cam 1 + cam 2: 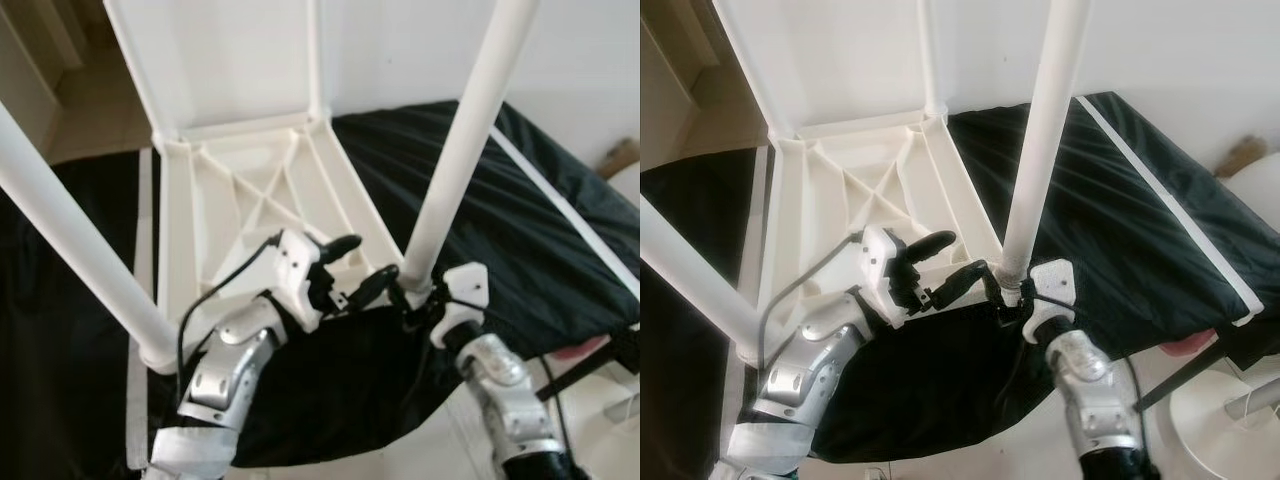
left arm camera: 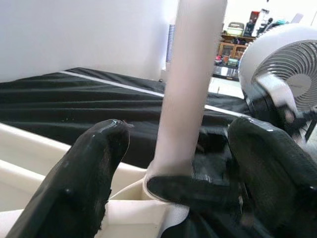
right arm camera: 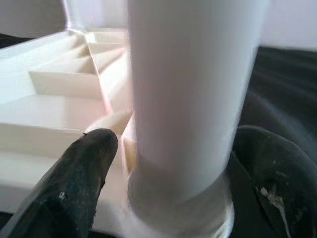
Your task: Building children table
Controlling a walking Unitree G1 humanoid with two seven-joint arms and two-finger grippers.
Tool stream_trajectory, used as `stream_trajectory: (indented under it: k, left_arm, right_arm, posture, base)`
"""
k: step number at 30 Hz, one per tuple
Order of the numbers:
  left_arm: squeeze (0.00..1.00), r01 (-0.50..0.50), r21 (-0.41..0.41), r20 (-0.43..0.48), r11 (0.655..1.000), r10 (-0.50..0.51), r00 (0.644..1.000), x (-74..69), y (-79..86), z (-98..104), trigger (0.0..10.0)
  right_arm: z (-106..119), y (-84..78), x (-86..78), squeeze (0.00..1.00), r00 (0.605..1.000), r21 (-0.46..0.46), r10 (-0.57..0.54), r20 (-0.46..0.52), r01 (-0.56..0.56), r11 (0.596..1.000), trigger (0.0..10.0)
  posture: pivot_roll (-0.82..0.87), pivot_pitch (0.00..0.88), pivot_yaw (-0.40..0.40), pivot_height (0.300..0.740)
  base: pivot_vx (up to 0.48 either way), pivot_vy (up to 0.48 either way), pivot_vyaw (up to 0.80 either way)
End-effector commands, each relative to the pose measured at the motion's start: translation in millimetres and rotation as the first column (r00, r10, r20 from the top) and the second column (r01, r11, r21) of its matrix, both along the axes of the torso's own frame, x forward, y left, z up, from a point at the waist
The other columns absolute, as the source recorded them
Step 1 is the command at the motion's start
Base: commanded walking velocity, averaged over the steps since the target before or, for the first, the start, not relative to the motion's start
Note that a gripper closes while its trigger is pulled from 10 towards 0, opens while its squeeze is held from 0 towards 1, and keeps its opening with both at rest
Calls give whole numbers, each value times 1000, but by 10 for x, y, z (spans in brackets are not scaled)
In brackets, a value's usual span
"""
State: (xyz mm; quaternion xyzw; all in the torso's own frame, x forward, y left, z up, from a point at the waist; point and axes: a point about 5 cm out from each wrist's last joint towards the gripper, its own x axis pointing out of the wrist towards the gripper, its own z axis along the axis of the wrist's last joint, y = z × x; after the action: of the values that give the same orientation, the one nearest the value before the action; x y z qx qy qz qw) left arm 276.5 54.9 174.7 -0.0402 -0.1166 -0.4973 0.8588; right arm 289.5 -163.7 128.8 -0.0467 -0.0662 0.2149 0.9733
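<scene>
A white children's table (image 1: 250,200) lies upside down on a black sheet (image 1: 520,220), ribbed underside up. Its legs stand upright: the near-right leg (image 1: 460,140), the near-left leg (image 1: 70,240) and a far leg (image 1: 315,50). My right gripper (image 1: 415,295) is at the foot of the near-right leg (image 3: 188,89), one finger on each side, open around it where it enters the corner socket. My left gripper (image 1: 358,265) hovers open just left of that socket, its fingers (image 2: 84,183) apart and holding nothing.
A white panel (image 1: 220,50) stands upright along the table's far edge. A white fan (image 2: 292,79) stands off to my right beyond the sheet. Pale floor (image 1: 970,455) shows at the sheet's near edge, by my arms.
</scene>
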Motion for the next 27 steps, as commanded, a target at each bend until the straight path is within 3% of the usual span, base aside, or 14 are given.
stream_trajectory:
  k: [1,11,12,13,26,27]
  left_arm:
    - [0,-8,35,22,999,7,1000,-14,-11,-10,10000]
    - [0,-13,65,34,998,11,999,5,9,-11,10000]
    - [0,-21,64,37,998,19,999,19,12,-4,10000]
    - [0,-26,62,38,998,23,999,26,17,-2,10000]
    - [0,-14,53,32,998,12,999,2,-66,-32,10000]
    - [0,-10,58,30,998,9,1000,-1,-76,-46,10000]
  right_arm:
    - [-13,-24,51,0,997,-19,71,-24,-72,997,10000]
    - [15,-169,220,0,983,-121,171,-70,-179,976,10000]
    - [-2,-190,227,0,978,-136,192,-84,-202,970,3373]
    - [-24,-211,224,0,975,-145,202,-96,-215,966,0]
    - [-94,-409,183,0,970,-172,205,-128,-225,959,0]
    - [-100,-419,174,0,971,-167,200,-127,-220,961,10000]
  posture:
    - [36,29,33,740]
    - [64,5,13,740]
    - [65,5,10,740]
    - [66,4,8,740]
    - [41,8,-1,740]
    - [41,8,-1,740]
  base:
    - [0,0,0]
    - [0,0,0]
    - [0,0,0]
    - [0,0,0]
    - [0,0,0]
    - [0,0,0]
